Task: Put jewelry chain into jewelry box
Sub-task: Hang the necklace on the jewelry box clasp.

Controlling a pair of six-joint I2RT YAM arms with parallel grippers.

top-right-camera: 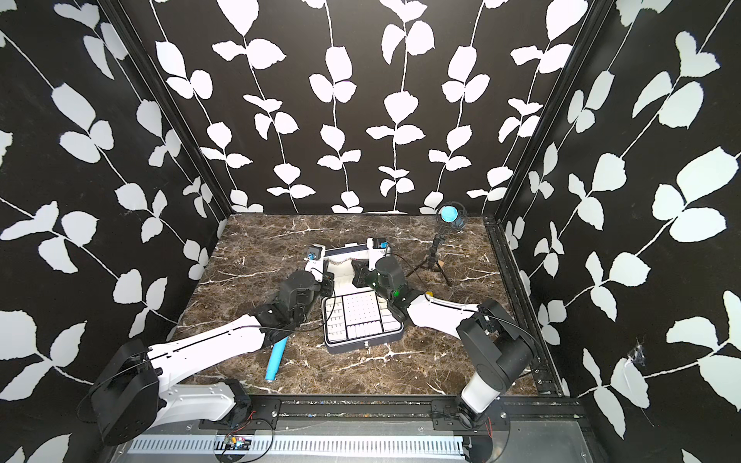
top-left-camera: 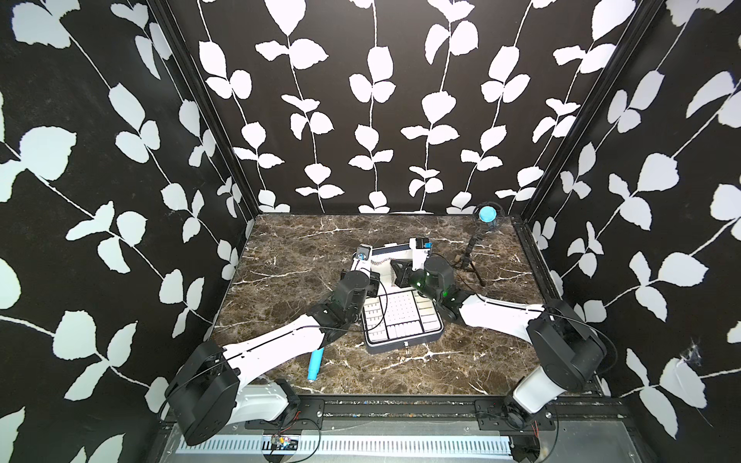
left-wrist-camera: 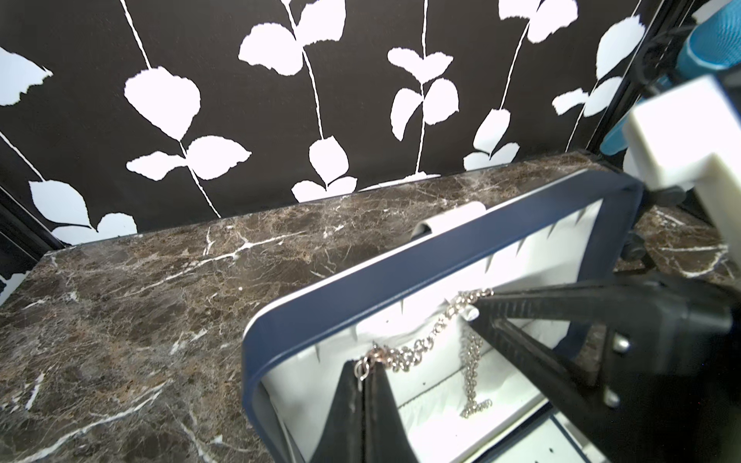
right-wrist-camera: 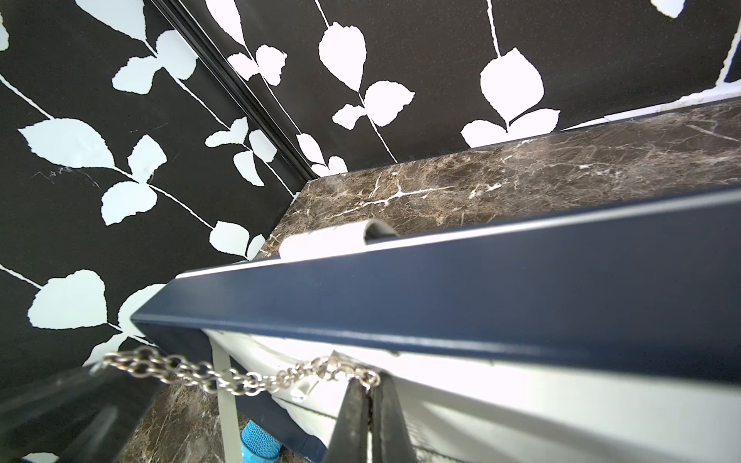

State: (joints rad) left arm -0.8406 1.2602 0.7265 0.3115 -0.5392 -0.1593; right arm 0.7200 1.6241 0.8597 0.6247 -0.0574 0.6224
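The jewelry box (top-left-camera: 405, 345) (top-right-camera: 363, 342) lies open mid-table, its gridded white tray facing up and its navy lid (left-wrist-camera: 401, 260) (right-wrist-camera: 441, 288) standing upright at the back. The silvery jewelry chain (top-left-camera: 379, 262) (top-right-camera: 339, 260) (left-wrist-camera: 421, 344) (right-wrist-camera: 224, 377) hangs stretched across the lid's white lining. My left gripper (left-wrist-camera: 365, 366) (top-left-camera: 369, 263) is shut on one end ring. My right gripper (right-wrist-camera: 371, 381) (top-left-camera: 393, 264) is shut on the chain farther along. A short tail (left-wrist-camera: 471, 377) dangles below the right gripper's fingers (left-wrist-camera: 497, 308).
A blue cylinder (top-left-camera: 314, 364) (top-right-camera: 276, 358) lies on the marble near the left forearm. A small black tripod (top-left-camera: 469, 260) (top-right-camera: 433, 256) topped by a blue ball (top-left-camera: 487, 214) stands at the back right. Patterned walls enclose three sides.
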